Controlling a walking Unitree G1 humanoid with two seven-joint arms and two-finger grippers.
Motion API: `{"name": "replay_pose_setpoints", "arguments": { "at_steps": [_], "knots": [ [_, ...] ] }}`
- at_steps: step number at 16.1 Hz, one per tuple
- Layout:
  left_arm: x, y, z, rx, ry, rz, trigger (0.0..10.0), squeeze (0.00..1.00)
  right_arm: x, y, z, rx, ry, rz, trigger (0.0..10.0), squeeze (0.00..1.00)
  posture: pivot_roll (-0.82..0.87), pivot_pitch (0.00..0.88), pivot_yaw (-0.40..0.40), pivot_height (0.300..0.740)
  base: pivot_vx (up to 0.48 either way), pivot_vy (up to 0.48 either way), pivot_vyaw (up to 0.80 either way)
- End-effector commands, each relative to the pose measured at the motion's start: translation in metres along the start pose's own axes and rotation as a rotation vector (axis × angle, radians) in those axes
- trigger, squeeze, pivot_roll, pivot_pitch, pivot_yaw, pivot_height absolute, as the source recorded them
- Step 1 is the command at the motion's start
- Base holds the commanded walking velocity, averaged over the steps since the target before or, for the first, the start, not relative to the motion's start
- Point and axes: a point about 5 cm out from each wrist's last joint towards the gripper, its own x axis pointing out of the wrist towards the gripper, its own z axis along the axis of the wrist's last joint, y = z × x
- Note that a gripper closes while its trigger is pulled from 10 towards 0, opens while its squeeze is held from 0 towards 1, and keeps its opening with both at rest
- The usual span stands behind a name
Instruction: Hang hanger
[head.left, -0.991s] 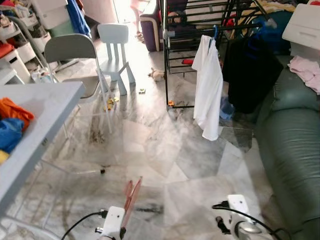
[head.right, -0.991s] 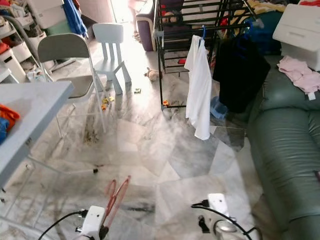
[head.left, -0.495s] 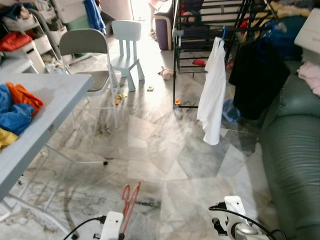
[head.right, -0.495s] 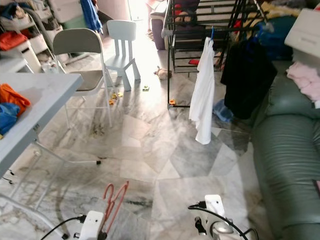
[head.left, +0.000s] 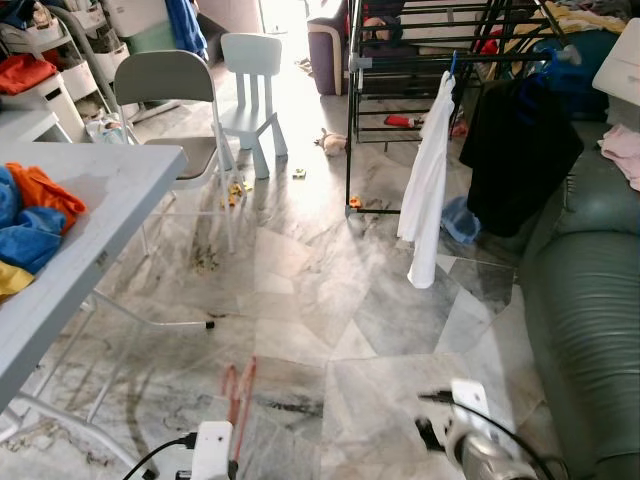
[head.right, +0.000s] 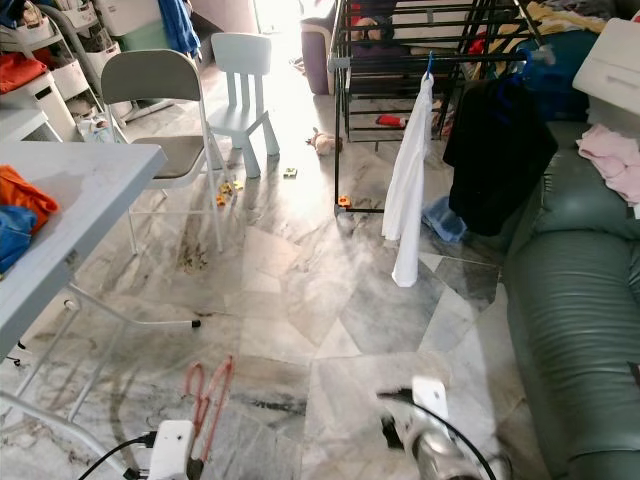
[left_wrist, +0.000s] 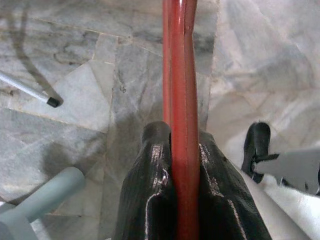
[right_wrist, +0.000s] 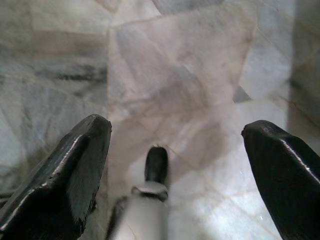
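Carry step: left gripper (left_wrist: 182, 165) clamped on red hanger (head.left: 238, 395), right gripper (right_wrist: 175, 165) wide open, empty; drying rack (head.left: 400, 60) at 1 o'clock, well apart—approach needed.

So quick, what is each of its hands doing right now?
Left hand: closed on the red hanger.
Right hand: open, holding nothing.

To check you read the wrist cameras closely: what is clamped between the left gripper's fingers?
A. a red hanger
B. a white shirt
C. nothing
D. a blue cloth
A: in the left wrist view the two black fingers press on either side of the red hanger.
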Motion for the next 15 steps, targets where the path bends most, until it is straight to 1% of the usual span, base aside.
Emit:
{"name": "replay_pose_setpoints", "arguments": {
  "at_steps": [1, 2, 3, 4, 5, 6, 7, 8, 9, 11, 13, 14, 15],
  "knots": [
    [-0.001, 0.005, 0.000, -0.014, -0.011, 0.023, 10.0, 0.00, 0.001, 0.008, 0.004, 0.012, -0.011, 0.020, 10.0, 0.00, -0.05, 0.000, 0.055, 0.740, 0.000, 0.000, 0.00],
    [-0.001, 0.005, 0.002, -0.015, -0.032, 0.032, 10.0, 0.00, 0.002, 0.013, 0.007, 0.016, -0.018, 0.033, 10.0, 0.00, -0.05, 0.000, 0.055, 0.740, 0.000, 0.000, 0.00],
    [0.002, 0.019, 0.020, -0.032, -0.074, 0.065, 10.0, 0.00, 0.002, 0.017, 0.010, 0.016, -0.029, 0.044, 10.0, 0.00, -0.05, 0.000, 0.054, 0.740, 0.000, 0.000, 0.00],
    [0.004, 0.047, 0.060, -0.051, -0.139, 0.100, 10.0, 0.00, 0.002, 0.023, 0.014, 0.023, -0.042, 0.056, 10.0, 0.00, -0.05, 0.000, 0.054, 0.740, 0.000, 0.000, 0.00],
    [0.004, 0.050, 0.070, -0.045, -0.166, 0.105, 10.0, 0.00, 0.003, 0.026, 0.017, 0.025, -0.048, 0.061, 10.0, 0.00, -0.04, 0.000, 0.056, 0.740, 0.000, 0.000, 0.00],
    [0.003, 0.054, 0.083, -0.011, -0.211, 0.124, 10.0, 0.00, 0.003, 0.029, 0.021, 0.025, -0.060, 0.067, 10.0, 0.00, -0.04, 0.000, 0.060, 0.740, 0.000, 0.000, 0.00],
    [0.002, 0.057, 0.094, 0.043, -0.251, 0.139, 10.0, 0.00, 0.003, 0.030, 0.025, 0.029, -0.071, 0.068, 10.0, 0.00, -0.04, 0.000, 0.061, 0.740, 0.000, 0.000, 0.00],
    [0.001, 0.058, 0.100, 0.057, -0.264, 0.147, 10.0, 0.00, 0.003, 0.031, 0.028, 0.034, -0.080, 0.068, 10.0, 0.00, -0.04, 0.000, 0.064, 0.740, 0.000, 0.000, 0.00],
    [0.002, 0.059, 0.102, 0.050, -0.254, 0.136, 10.0, 0.00, 0.003, 0.032, 0.030, 0.030, -0.085, 0.068, 10.0, 0.00, -0.04, 0.000, 0.067, 0.740, 0.000, 0.000, 0.00],
    [0.003, 0.054, 0.094, 0.039, -0.205, 0.117, 10.0, 0.00, 0.003, 0.031, 0.027, 0.026, -0.079, 0.062, 10.0, 0.00, -0.05, 0.000, 0.074, 0.740, 0.000, 0.000, 0.00],
    [0.006, 0.040, 0.065, 0.020, -0.101, 0.062, 10.0, 0.00, 0.003, 0.028, 0.016, 0.027, -0.039, 0.052, 10.0, 0.00, -0.05, 0.000, 0.081, 0.740, 0.000, 0.000, 0.00],
    [0.006, 0.037, 0.056, 0.010, -0.074, 0.054, 10.0, 0.00, 0.003, 0.026, 0.010, 0.003, -0.012, 0.043, 10.0, 0.00, -0.06, 0.000, 0.084, 0.740, 0.000, 0.000, 0.00],
    [0.006, 0.036, 0.052, 0.015, -0.060, 0.051, 10.0, 0.00, 0.002, 0.025, 0.006, -0.012, 0.004, 0.038, 10.0, 0.00, -0.06, 0.000, 0.085, 0.740, 0.000, 0.000, 0.00]
  ]
}}
